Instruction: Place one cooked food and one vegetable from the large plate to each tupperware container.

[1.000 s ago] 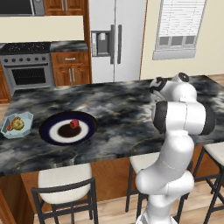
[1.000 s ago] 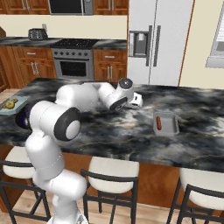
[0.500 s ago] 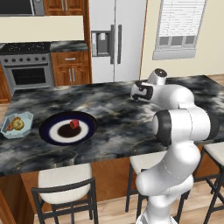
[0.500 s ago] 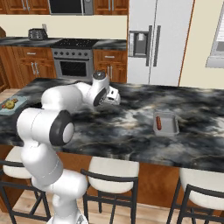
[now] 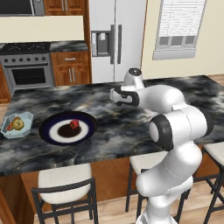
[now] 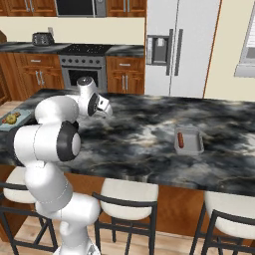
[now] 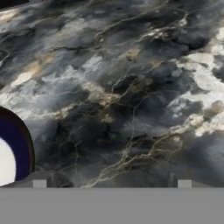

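Observation:
The large plate, with navy rim, white ring and dark centre, lies on the island's left part. A red piece of food rests on its centre beside a dark lump. One pale tupperware container left of the plate holds yellowish food. The other tupperware container lies far right with a brown sausage in it. My gripper hovers over bare counter to the right of the plate, open and holding nothing. In the hand view the gripper has its tips wide apart, and the plate's rim shows at the left edge.
Dark marbled island counter stretches between plate and right container. Stools stand along its near edge. A stove and a fridge stand against the back wall.
The arm has swung left across the counter, from about the middle to just right of the plate. Plate and containers have not moved.

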Controlling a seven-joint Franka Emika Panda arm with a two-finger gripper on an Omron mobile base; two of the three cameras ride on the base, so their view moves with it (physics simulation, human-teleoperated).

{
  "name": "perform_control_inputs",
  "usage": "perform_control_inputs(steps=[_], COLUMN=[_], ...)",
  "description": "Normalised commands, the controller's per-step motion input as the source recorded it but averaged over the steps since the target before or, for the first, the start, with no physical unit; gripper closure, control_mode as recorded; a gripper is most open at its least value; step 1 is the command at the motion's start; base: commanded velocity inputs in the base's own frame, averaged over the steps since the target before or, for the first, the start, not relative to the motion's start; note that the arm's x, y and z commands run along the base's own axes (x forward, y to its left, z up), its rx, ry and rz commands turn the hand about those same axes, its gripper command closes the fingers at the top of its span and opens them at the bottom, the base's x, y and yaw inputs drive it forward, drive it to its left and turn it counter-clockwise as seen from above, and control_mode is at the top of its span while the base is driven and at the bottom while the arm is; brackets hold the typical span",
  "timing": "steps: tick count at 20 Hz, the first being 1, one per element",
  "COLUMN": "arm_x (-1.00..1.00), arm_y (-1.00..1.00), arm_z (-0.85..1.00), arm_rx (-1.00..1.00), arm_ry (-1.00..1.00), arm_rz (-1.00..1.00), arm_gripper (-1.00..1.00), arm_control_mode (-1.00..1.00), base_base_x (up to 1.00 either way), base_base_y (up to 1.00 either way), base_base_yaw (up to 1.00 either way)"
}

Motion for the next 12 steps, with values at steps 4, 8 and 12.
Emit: perform_control_inputs(steps=[4, 8, 12], arm_x=[0.00, 0.00, -0.06], arm_y=[0.80, 0.77, 0.85], arm_z=[0.00, 0.00, 0.00], arm_rx=[0.15, 0.13, -0.01], arm_ry=[0.05, 0.02, 0.04], arm_rz=[-0.08, -0.03, 0.00], arm_gripper=[-1.00, -1.00, -1.00], arm_control_mode=[-1.00, -1.00, -1.00], base_base_x=[0.00, 0.00, 0.00], base_base_y=[0.00, 0.00, 0.00], base_base_yaw=[0.00, 0.00, 0.00])
